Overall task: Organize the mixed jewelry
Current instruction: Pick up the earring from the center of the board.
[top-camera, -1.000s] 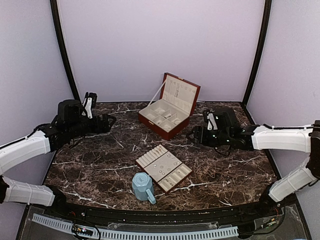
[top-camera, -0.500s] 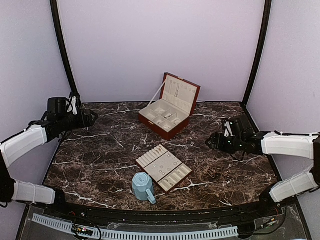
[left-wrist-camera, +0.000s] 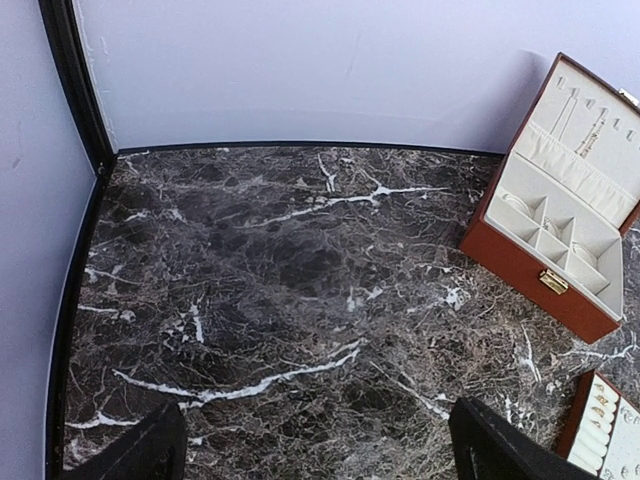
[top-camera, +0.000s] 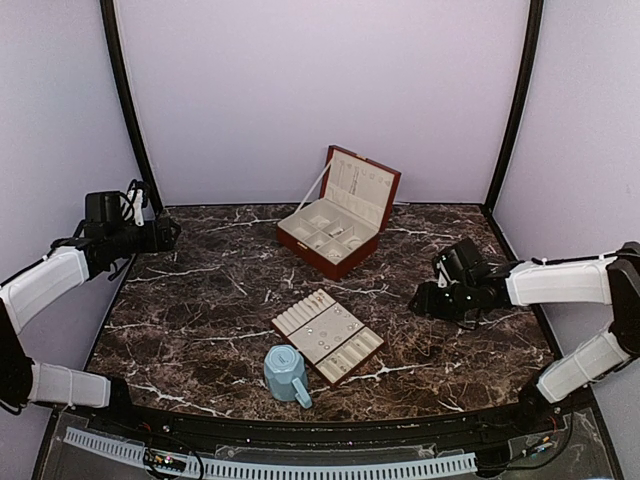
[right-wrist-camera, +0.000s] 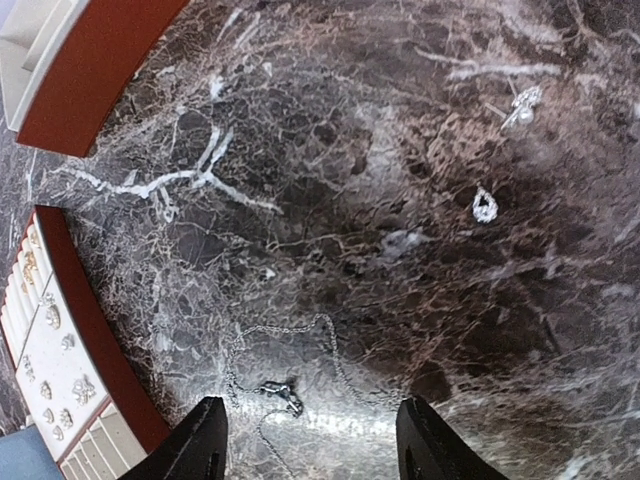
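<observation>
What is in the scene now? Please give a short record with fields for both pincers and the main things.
left pincer: open, empty, over bare marble table
right pincer: open, over a thin chain lying on the marble
loose bits: two small silvery pieces, apart from the chain
jewelry box: lid up, far centre
tray: flat, nearer than the box
mug: light blue, by the tray's near corner

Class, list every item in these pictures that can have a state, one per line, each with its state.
left gripper: open, empty
right gripper: open, holding nothing
jewelry box: lid open, standing up
tray: lying flat, partly filled
mug: upside down
chain: loose on the table, between the right gripper's fingers
small silvery piece: loose on the table
</observation>
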You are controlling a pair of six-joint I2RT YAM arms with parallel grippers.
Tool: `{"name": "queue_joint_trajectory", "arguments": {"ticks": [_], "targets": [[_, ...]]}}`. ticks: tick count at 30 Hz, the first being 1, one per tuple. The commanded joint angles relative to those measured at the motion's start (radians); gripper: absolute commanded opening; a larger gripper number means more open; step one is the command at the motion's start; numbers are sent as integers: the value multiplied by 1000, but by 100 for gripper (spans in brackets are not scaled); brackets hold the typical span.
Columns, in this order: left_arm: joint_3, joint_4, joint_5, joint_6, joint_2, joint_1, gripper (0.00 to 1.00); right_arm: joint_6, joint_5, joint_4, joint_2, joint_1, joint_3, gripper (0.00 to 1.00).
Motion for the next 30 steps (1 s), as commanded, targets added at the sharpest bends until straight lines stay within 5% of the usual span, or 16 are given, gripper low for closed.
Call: {"name": "queue_joint_trajectory", "arguments": {"ticks": [1, 30], "targets": [[9, -10, -10, 46, -14, 4, 94, 48, 95, -51, 31, 53, 41, 56], [11, -7, 22, 34, -8, 4, 93, -156, 274, -129, 359, -152, 362, 29]]}}
